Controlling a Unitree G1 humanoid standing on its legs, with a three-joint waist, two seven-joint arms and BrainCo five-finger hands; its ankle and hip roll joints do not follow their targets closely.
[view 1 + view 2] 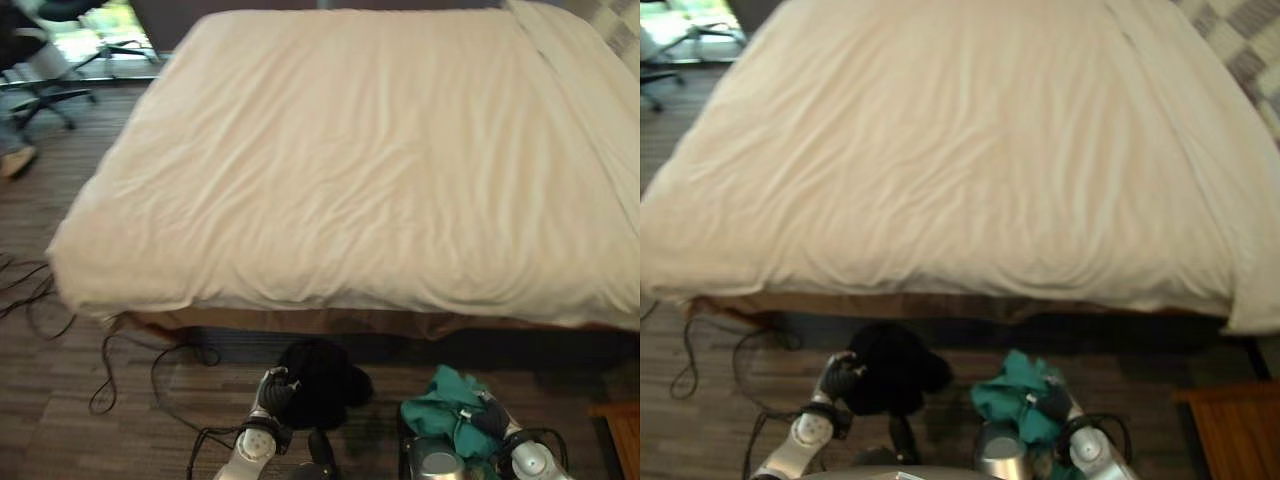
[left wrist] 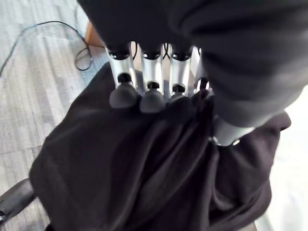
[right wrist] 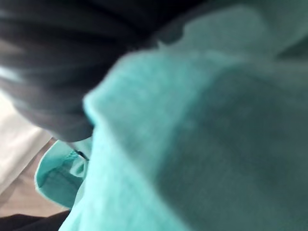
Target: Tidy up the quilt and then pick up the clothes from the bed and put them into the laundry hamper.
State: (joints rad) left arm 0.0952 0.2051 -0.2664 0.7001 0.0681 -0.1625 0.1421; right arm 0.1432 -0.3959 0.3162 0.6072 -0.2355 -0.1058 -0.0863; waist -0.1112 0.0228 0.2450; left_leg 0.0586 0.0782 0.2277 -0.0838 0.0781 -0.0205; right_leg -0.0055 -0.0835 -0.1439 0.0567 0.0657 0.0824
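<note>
Fingers [image 2: 153, 86] of the left hand [image 1: 272, 392] curl into a black garment [image 1: 320, 380], which hangs bunched from the grip, low and close to the robot at the foot of the bed [image 1: 330, 322]. Beside it, the right hand [image 1: 490, 415] carries a teal garment [image 1: 450, 410]; its fingers are curled round the cloth. Both clothes are off the bed and held above the floor [image 1: 60, 400]. Farther off, the quilt [image 1: 360, 160] lies spread flat across the bed with shallow creases, so the tidying looks done. No hamper can be made out, so which way the clothes must travel, and which hand is nearer, cannot be judged. At the far left stands an office chair [image 1: 60, 60].
</note>
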